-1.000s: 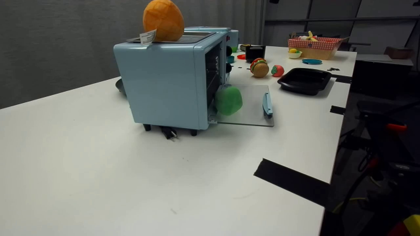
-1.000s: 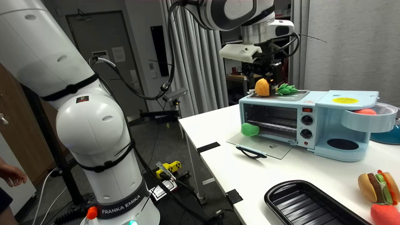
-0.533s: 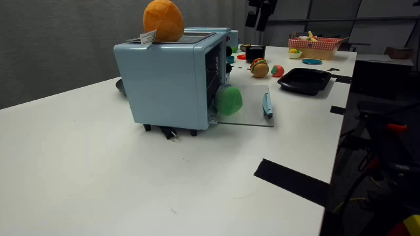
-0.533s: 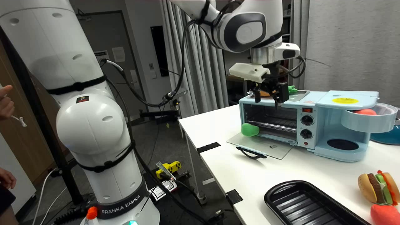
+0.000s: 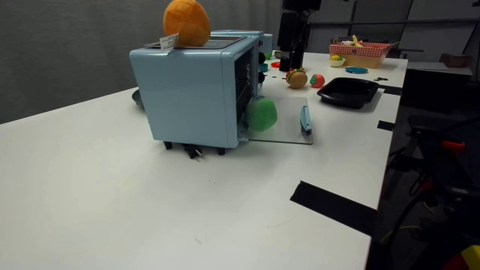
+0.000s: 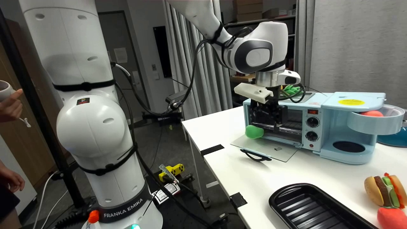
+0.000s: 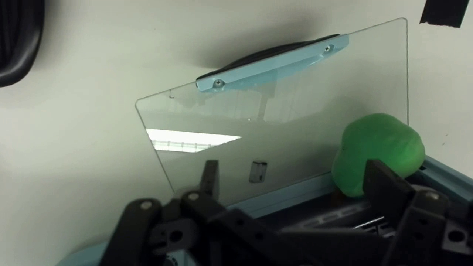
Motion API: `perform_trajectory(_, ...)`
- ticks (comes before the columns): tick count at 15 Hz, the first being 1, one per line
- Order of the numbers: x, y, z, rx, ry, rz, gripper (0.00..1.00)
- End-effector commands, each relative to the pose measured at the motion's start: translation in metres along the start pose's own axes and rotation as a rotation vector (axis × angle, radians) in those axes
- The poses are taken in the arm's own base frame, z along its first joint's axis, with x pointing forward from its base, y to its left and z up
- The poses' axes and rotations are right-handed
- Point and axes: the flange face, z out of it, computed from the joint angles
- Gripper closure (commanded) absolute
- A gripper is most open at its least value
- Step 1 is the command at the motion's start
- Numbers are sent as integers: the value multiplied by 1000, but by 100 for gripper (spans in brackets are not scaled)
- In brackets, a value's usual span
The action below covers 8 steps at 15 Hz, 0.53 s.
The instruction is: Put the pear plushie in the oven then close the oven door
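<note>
The light-green pear plushie point(image 5: 261, 115) point(image 6: 254, 132) point(image 7: 380, 144) rests at the inner edge of the open oven door, at the mouth of the oven, at the end away from the knobs. In the wrist view it overlaps the sill. The light-blue oven point(image 5: 183, 97) point(image 6: 317, 143) stands on the table. Its door point(image 5: 287, 122) point(image 6: 265, 148) point(image 7: 288, 96) is folded down flat, handle outward. My gripper point(image 5: 290, 64) point(image 6: 266, 123) point(image 7: 293, 166) is open and empty, before the oven opening above the door. In the wrist view its right finger overlaps the pear; contact cannot be told.
An orange plushie point(image 5: 186, 23) with green leaves point(image 6: 291, 90) lies on the oven's top tray. A black pan point(image 5: 348, 92) point(image 6: 318, 206), a toy burger point(image 5: 297, 79) point(image 6: 385, 190) and a strawberry point(image 5: 317, 81) lie farther along the table. A basket point(image 5: 360, 60) stands at the far end.
My gripper has come down in front of the oven opening, beside the pear plushie. The pear, oven and door have not moved.
</note>
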Motion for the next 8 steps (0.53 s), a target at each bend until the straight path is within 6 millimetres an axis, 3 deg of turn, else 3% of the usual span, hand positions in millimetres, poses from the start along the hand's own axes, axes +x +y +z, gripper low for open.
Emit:
perform_trajectory(1, 5, -7, 15, 26, -43, -9, 0)
perform_trajectory(8, 2, -32, 46, 78, -86, -30, 0)
